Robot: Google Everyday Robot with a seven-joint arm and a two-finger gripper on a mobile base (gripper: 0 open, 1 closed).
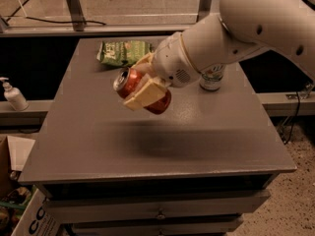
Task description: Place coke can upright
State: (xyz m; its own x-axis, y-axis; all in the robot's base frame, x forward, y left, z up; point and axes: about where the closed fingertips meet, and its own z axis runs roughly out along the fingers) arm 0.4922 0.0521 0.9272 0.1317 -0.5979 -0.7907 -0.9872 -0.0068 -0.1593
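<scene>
1. The pincer (pixel 143 78) is above the middle of the tabletop (pixel 93 136), clenched around the coke can (pixel 129 83), with one pale finger (pixel 144 94) across the can's front.
2. The coke can is in the air, clear of the tabletop. It is tilted, with its silver top facing up and to the left.
3. A green snack bag (pixel 123 52) lies at the rear of the tabletop.
4. A white-and-green can (pixel 212 78) stands upright at the right, partly hidden by the arm (pixel 236 31).
5. A pump bottle (pixel 13 94) stands off the tabletop, to the left.
</scene>
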